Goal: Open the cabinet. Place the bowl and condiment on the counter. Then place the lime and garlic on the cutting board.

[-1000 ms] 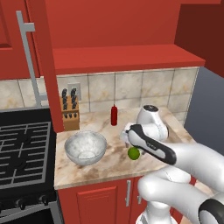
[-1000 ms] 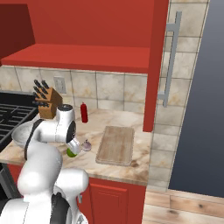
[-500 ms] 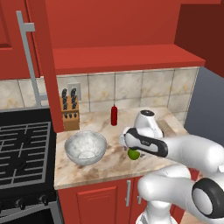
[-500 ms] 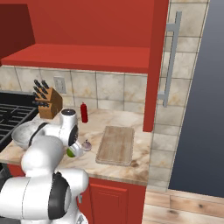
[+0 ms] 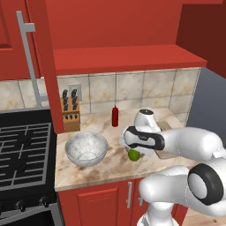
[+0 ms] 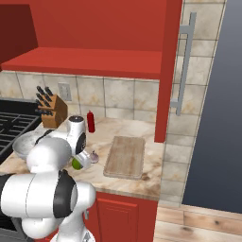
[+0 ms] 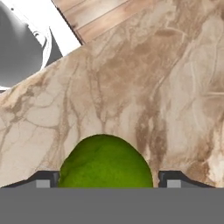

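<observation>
Claw at the lime

We see our claw [image 7: 105, 181] spread wide around the lime [image 7: 105, 162], a fingertip [image 7: 43, 179] on either side, low on the tabletop [image 7: 144, 87] between bowl [image 5: 86, 148] and board [image 6: 125, 156].

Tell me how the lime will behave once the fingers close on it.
The lime is a smooth round ball, so it may roll across the flat counter if nudged off-centre. It sits between the fingers, which suggests an even squeeze. It looks small, so probably light.
</observation>
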